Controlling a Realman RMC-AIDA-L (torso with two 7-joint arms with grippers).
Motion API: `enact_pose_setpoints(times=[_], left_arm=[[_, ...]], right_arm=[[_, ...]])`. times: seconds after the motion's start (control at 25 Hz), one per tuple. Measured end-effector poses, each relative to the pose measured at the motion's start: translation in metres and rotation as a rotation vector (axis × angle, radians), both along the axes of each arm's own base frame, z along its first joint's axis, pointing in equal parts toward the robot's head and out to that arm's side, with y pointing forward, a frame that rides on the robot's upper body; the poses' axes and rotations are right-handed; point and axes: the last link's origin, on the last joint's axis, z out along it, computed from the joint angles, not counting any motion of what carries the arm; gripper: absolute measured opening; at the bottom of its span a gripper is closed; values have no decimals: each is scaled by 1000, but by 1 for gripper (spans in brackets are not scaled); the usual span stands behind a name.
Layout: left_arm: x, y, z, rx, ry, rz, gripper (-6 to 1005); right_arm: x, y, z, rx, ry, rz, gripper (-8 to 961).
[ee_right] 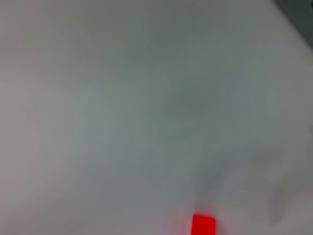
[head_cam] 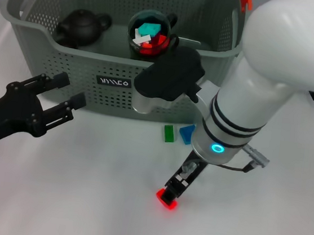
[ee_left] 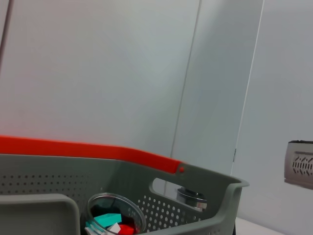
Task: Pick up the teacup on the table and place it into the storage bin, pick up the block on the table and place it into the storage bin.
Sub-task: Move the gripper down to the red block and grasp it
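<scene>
From the head view, the storage bin [head_cam: 115, 84] stands at the far side of the table [head_cam: 79, 199]. Inside it sit a black teapot [head_cam: 81, 26] and the teacup [head_cam: 151, 33], which holds small coloured pieces. The left gripper [head_cam: 62, 98] hovers in front of the bin's left half, fingers spread apart and empty. The right gripper [head_cam: 176, 189] reaches down well in front of the bin, at a red block [head_cam: 166, 199] on the table; whether it grips the block cannot be told. A green block [head_cam: 169, 133] and a blue block [head_cam: 186, 133] lie just before the bin.

The left wrist view shows the bin's orange rim strip [ee_left: 88, 148], with the teacup [ee_left: 115, 218] inside.

The right wrist view shows bare table [ee_right: 122, 107], the red block [ee_right: 203, 225] and a bit of the bin.
</scene>
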Motion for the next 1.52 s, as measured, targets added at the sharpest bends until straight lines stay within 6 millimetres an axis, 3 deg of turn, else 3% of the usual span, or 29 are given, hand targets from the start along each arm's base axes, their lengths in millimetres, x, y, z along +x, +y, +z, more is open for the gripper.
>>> enact_pose_setpoints(times=[0.44,0.68,1.04,1.52], left_arm=[[0,0,0,0,1,2,628],[-1,-1,-1,0,0,6,628],[0,-1,-1,-3,-4,1,628],[1,-1,-2,-5,-5,-3,627]], right_arm=[[-2,-8,-10,-29,38,-9,663],[12,-5,-12,-14,2,-49,648],[16,2,-8,15,-9,-46,632],[7,-2,-9,-7,6,-9,611]])
